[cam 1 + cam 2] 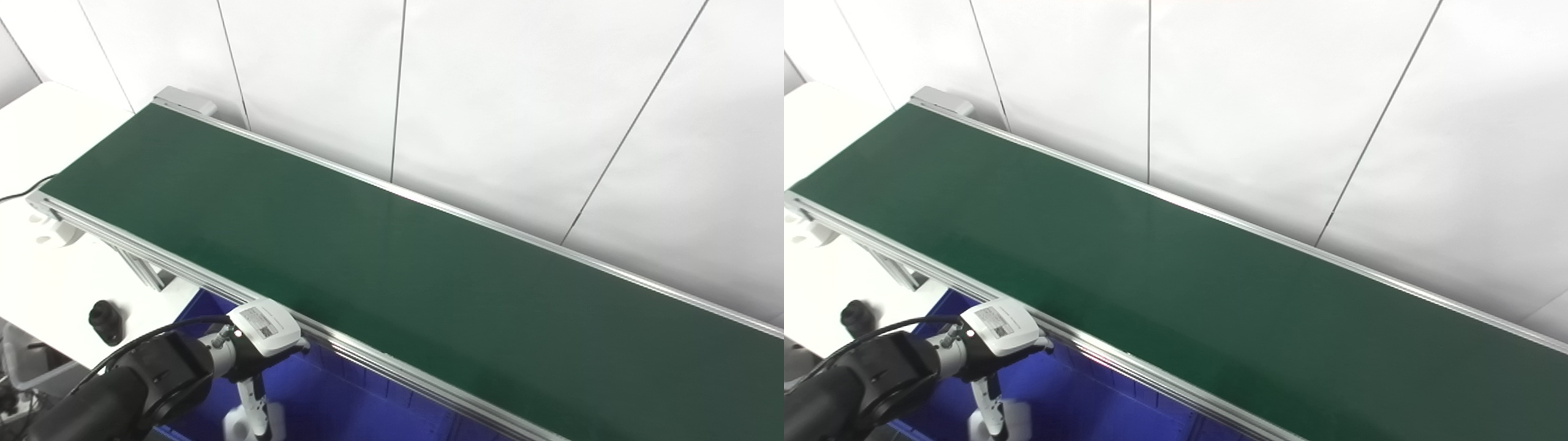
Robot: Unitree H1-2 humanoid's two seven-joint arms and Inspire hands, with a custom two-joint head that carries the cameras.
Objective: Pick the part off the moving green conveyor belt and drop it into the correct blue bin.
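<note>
The green conveyor belt (392,269) runs from upper left to lower right and carries nothing that I can see. My left hand (264,331) hangs in front of the belt's near rail, over the blue bin (343,398), with its white back plate facing up and its fingers (254,401) pointing down into the bin. A small blurred white part (236,427) shows at the fingertips, at the bottom edge of the picture. Whether the fingers hold it is hidden. My right hand is out of view.
An aluminium rail (367,358) edges the belt above the bin. A white table (43,288) at the left carries a small black object (106,320) and a cable. A white panelled wall (520,92) stands behind the belt.
</note>
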